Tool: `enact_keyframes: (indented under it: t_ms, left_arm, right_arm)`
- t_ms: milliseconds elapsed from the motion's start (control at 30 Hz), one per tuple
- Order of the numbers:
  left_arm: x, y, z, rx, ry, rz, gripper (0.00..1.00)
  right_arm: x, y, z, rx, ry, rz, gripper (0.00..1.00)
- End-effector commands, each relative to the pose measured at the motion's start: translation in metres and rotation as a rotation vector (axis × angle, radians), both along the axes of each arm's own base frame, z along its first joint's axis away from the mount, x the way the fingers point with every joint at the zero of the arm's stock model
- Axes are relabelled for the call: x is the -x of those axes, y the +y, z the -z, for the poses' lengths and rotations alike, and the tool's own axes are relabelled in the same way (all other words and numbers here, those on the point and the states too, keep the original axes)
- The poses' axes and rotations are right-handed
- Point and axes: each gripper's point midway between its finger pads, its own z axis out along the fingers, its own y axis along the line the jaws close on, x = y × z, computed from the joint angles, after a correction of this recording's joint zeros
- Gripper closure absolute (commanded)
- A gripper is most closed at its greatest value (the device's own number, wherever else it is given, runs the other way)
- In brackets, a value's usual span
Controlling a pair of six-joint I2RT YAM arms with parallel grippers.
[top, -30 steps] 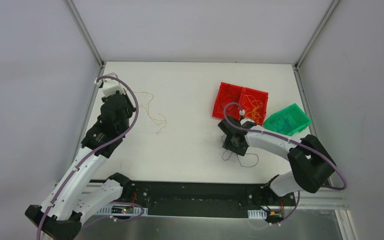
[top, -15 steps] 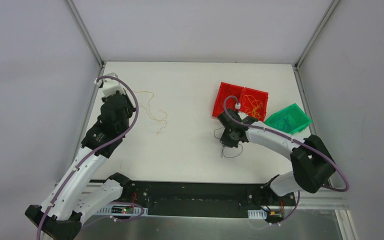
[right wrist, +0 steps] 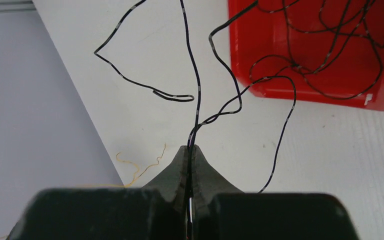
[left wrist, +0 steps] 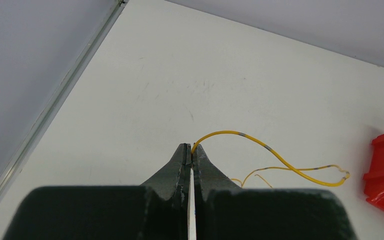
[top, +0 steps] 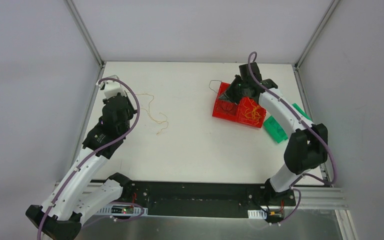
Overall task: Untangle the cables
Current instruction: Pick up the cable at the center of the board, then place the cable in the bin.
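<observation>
A thin yellow cable [top: 156, 114] curls across the left part of the table. My left gripper [left wrist: 191, 149] is shut on one end of it, and the yellow cable [left wrist: 272, 150] loops off to the right. My right gripper [right wrist: 190, 150] is shut on dark strands of the black cable [right wrist: 196, 85], which hang from it beside and into the red bin [right wrist: 325, 95]. In the top view the right gripper [top: 236, 89] hovers over the red bin's [top: 216, 111] left compartment, with a black cable loop [top: 213, 83] sticking out to the left. Orange cables [top: 252, 111] lie in the right compartment.
A green bin [top: 276, 131] lies right of the red one, partly hidden under my right arm. Metal rails run along the table's left and right edges. White walls close in the back and sides.
My right gripper shut on the black cable near the table's front and carried it back to above the red bin. The left arm barely moved.
</observation>
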Motion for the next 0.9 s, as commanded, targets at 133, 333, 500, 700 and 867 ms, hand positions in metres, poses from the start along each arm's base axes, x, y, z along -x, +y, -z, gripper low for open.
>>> enact_keyframes:
  t_ms: [133,333,500,700,867]
  left_arm:
    - [0.0,-0.001,-0.009,0.023,-0.035,0.007,1.0]
    - [0.0,-0.001,-0.008,0.026,-0.034,0.008,1.0]
    - [-0.001,-0.002,-0.007,0.026,-0.03,0.012,1.0]
    - [-0.001,-0.002,-0.006,0.024,-0.028,0.014,1.0]
    - [-0.001,-0.003,-0.006,0.024,-0.027,0.017,1.0]
  right_arm:
    - [-0.048,-0.037,0.084,-0.039,0.157,0.062,1.0]
    - [-0.07,-0.084,0.133,0.191,0.203,0.189,1.0]
    - [-0.078,-0.096,0.153,0.433,0.224,0.199,1.0]
    - [-0.073,-0.094,0.171,0.656,0.219,0.156,1.0]
    - [-0.064,-0.083,0.183,0.718,0.215,0.108,1.0]
